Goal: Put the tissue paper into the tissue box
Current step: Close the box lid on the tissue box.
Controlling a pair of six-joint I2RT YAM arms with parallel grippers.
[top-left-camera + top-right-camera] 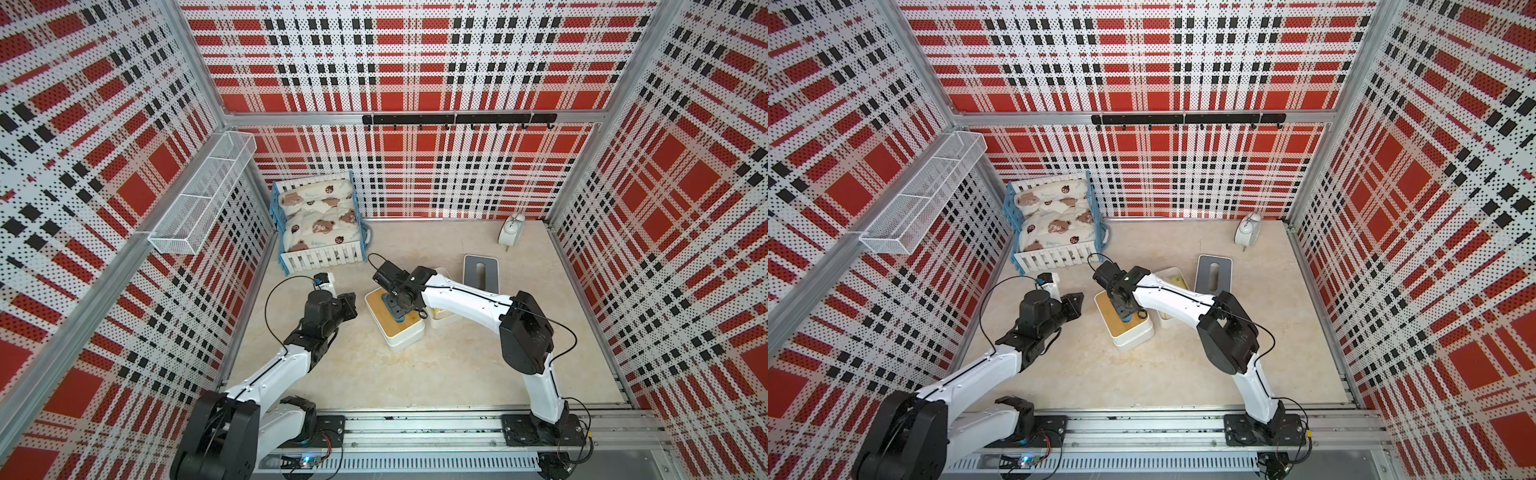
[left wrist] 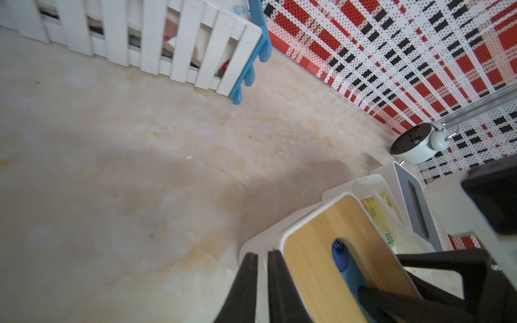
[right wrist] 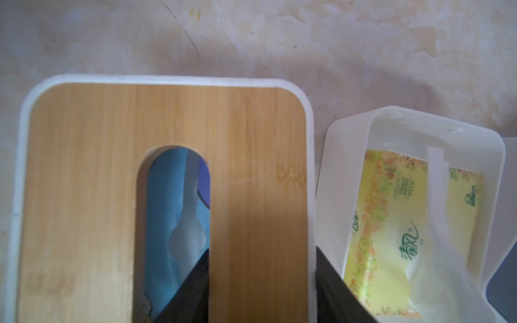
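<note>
The blue tissue pack point(image 3: 167, 223) lies inside the tissue box point(image 3: 167, 79), visible through the slot of the bamboo lid point(image 3: 84, 167) beneath the right gripper point(image 3: 263, 251), which is clamped on that lid between slot and rim, with a yellow tissue pack point(image 3: 391, 223) in an open white box point(image 3: 349, 125) just beyond, and the left gripper point(image 2: 261, 254), slightly open and empty, hangs alongside.

**Two tissue boxes side by side, mid-table**

The lidded tissue box point(image 1: 392, 328) stands in the middle of the table point(image 1: 415, 374), with a tissue pack point(image 3: 173, 209) inside under its slot. Just right of it sits the open tissue box point(image 3: 344, 156), holding a second tissue pack point(image 3: 391, 223). Right of and behind that lies a loose slotted lid point(image 1: 471, 282); farther back, an alarm clock point(image 1: 509, 232). A doll bed point(image 1: 320, 224) fills the back-left corner.
</note>
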